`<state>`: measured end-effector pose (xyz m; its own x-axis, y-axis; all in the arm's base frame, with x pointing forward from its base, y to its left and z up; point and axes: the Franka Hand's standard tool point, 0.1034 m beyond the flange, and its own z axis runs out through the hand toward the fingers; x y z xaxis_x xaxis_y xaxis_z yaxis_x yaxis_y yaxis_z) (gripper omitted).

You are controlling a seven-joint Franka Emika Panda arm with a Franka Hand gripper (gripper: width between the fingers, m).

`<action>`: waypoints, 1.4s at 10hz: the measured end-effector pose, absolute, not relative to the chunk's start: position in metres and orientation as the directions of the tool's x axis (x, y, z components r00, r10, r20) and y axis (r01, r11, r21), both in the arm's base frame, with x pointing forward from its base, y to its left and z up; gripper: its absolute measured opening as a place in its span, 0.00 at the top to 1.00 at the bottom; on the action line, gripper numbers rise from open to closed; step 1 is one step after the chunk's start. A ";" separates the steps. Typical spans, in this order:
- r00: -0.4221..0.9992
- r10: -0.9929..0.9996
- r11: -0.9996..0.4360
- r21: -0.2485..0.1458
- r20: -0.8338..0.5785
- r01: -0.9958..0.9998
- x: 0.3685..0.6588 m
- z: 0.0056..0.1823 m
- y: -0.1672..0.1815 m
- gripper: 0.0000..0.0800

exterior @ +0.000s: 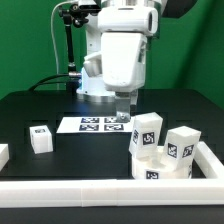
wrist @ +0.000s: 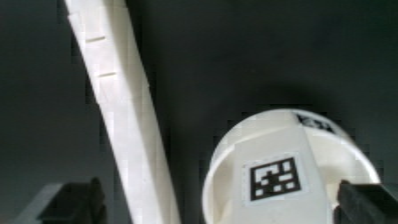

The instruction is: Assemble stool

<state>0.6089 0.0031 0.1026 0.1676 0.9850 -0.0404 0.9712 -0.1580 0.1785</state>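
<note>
In the exterior view my gripper (exterior: pixel 122 110) hangs well above the table, in front of the marker board (exterior: pixel 90 124), and I see nothing in it. The white stool parts stand in a cluster at the exterior view's right: the rounded seat (exterior: pixel 149 162) and tagged leg blocks (exterior: pixel 148 129) (exterior: pixel 183 143). One more leg block (exterior: pixel 41 138) stands alone at the left. In the wrist view the rounded tagged seat (wrist: pixel 285 165) shows between my dark fingertips (wrist: pixel 71 205), which stand far apart. The gripper (wrist: pixel 217 212) is open and empty.
A long white rail (exterior: pixel 100 190) edges the table's front and turns up its right side (exterior: pixel 211 158). It crosses the wrist view (wrist: pixel 116 110) beside the seat. The robot base (exterior: pixel 95 75) and a stand (exterior: pixel 68 40) are behind.
</note>
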 end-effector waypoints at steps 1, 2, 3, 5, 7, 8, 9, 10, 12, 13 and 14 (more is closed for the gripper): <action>0.081 0.994 -0.067 0.167 -0.077 0.984 0.607 0.099 0.007 0.19; 0.048 0.994 -0.032 0.161 -0.095 0.986 0.605 0.098 0.011 0.19; 0.060 0.994 -0.044 0.162 -0.095 0.986 0.606 0.098 0.007 0.19; 0.018 0.994 -0.001 0.158 -0.109 0.987 0.606 0.098 0.004 0.19; -0.098 0.986 0.118 0.141 -0.138 0.983 0.602 0.094 0.011 0.19; -0.113 0.984 0.131 0.135 -0.137 0.982 0.600 0.092 0.016 0.19; -0.122 0.983 0.140 0.131 -0.135 0.981 0.598 0.090 0.021 0.19; -0.127 0.983 0.144 0.128 -0.133 0.981 0.597 0.089 0.025 0.19; -0.123 0.984 0.140 0.124 -0.129 0.982 0.595 0.086 0.029 0.19; -0.117 0.985 0.133 0.122 -0.129 0.984 0.594 0.084 0.029 0.19; -0.111 0.986 0.127 0.121 -0.128 0.985 0.594 0.083 0.029 0.19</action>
